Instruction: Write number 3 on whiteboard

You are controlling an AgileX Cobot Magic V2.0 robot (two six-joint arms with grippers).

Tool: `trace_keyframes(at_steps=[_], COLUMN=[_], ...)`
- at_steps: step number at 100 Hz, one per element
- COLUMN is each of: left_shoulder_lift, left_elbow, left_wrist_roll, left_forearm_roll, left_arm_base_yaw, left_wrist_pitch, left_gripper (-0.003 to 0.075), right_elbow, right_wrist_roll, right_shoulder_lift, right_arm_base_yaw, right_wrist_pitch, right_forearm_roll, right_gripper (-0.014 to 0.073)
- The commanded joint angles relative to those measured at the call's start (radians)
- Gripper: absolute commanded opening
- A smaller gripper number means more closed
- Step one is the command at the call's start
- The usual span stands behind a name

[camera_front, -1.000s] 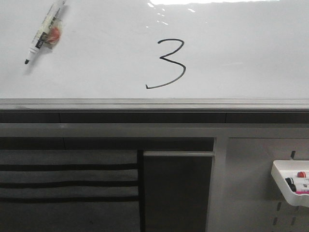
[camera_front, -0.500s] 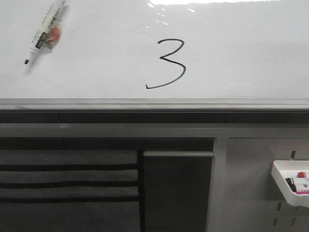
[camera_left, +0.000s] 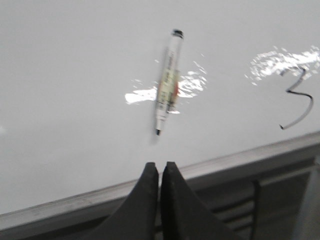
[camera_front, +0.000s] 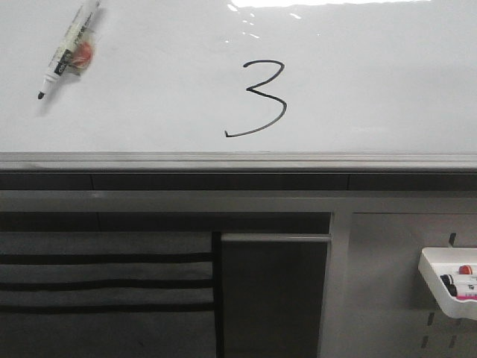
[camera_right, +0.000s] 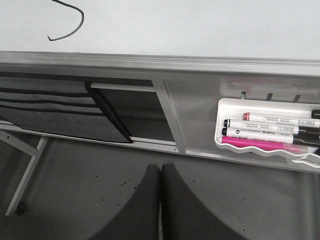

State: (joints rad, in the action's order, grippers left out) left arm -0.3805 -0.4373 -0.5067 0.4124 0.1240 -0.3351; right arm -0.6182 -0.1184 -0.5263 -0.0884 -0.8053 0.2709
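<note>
A black hand-drawn number 3 [camera_front: 261,97] stands on the glossy whiteboard [camera_front: 373,89]; it also shows in the left wrist view [camera_left: 297,97], and its tail shows in the right wrist view [camera_right: 70,25]. A white marker [camera_front: 68,51] with an uncapped black tip lies on the board at the far left, also in the left wrist view [camera_left: 167,82]. My left gripper [camera_left: 159,165] is shut and empty, over the board's near frame edge, short of the marker's tip. My right gripper [camera_right: 160,167] is shut and empty, over the dark floor below the board. Neither gripper shows in the front view.
The board's grey metal frame [camera_front: 238,160] runs along its near edge. A small white tray [camera_right: 265,130] with several markers hangs on the panel at the right, also in the front view [camera_front: 451,283]. A dark fabric pocket organiser [camera_front: 104,283] hangs at the left.
</note>
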Motion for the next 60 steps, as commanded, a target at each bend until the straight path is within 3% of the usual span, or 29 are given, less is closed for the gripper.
trace_keyframes(at_steps=[1,29,36,45,60], left_shoulder_lift=[0.111,0.324,0.348,0.366,0.398], left_elbow=[0.045,0.248,0.283,0.324,0.411], left_wrist_roll=[0.012,0.025,0.141,0.404,0.454], left_forearm_roll=[0.004,0.046,-0.056,-0.303,-0.363], left_arm_base_yaw=[-0.060,-0.146,-0.127,-0.087,-0.056], left_wrist_pitch=[0.120,0.171,0.194,0.240,0.387], left_gripper=[-0.0018,-0.0018,-0.0018,-0.0018,-0.0018], right_elbow=[-0.024,-0.024,-0.024,-0.024,-0.024], right_wrist_roll=[0.000,0.000,0.000,0.000,0.000], right_shoulder_lift=[-0.002,-0.002,-0.002,-0.002,-0.002], right_arm_base_yaw=[0.005,0.005,0.005,0.005,0.005], right_wrist_pitch=[0.059,0.059,0.059,0.059,0.059], right_forearm_roll=[0.004,0.004,0.004,0.004,0.004], right_gripper=[-0.0067,-0.0067,-0.0067,-0.0067,-0.0067])
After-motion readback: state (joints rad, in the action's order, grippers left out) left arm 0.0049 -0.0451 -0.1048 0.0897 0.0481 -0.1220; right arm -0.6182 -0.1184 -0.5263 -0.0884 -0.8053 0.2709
